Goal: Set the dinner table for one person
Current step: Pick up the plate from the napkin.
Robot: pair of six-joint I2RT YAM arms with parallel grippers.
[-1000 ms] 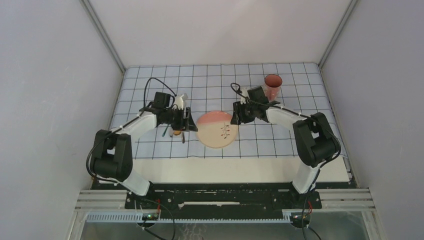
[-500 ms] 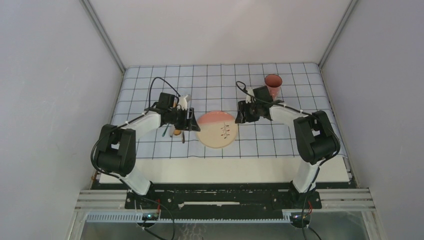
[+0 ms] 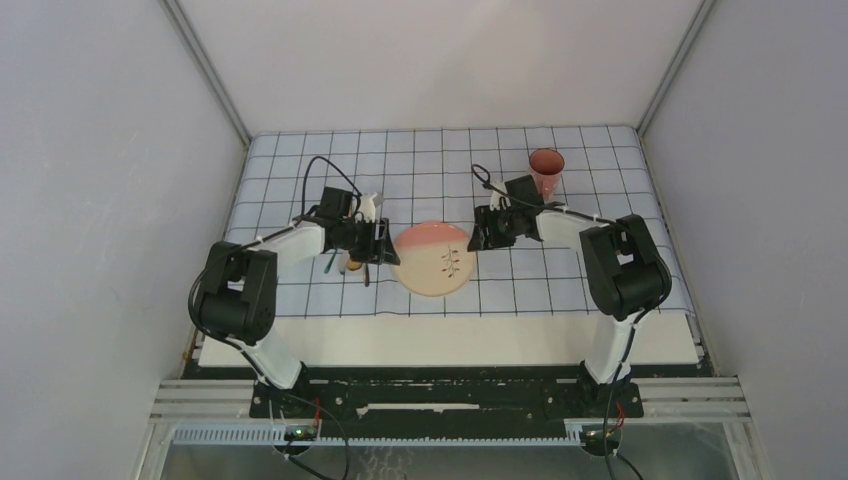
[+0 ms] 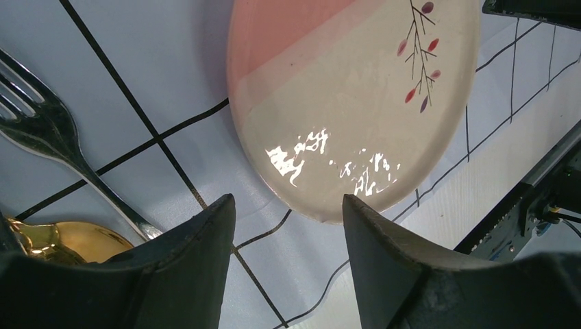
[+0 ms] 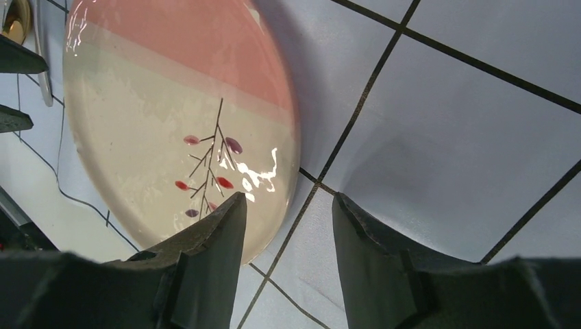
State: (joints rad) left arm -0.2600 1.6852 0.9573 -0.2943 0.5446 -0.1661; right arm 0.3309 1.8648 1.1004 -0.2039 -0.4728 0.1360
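Across the whole workspace lies the dinner table [image 3: 450, 340], its cream top bare only along the near strip, since a pale-blue gridded cloth [image 3: 420, 160] covers the rest. At the cloth's middle sits the pink-and-cream plate [image 3: 432, 260] with its painted sprig. The left gripper [image 4: 286, 202] hangs low just off the plate's left rim and the right gripper [image 5: 288, 199] just off its right rim, both with jaws parted and nothing between them. A reddish cup [image 3: 545, 170] stands upright, well apart at the far right. A fork [image 4: 48, 137] and a gold spoon [image 4: 75, 240] lie just left of the plate. The step appears to be squaring up the setting. Any nudge to the glossy plate should be slow and level, with the left arm kept clear of the cutlery close beneath it so nothing skews.
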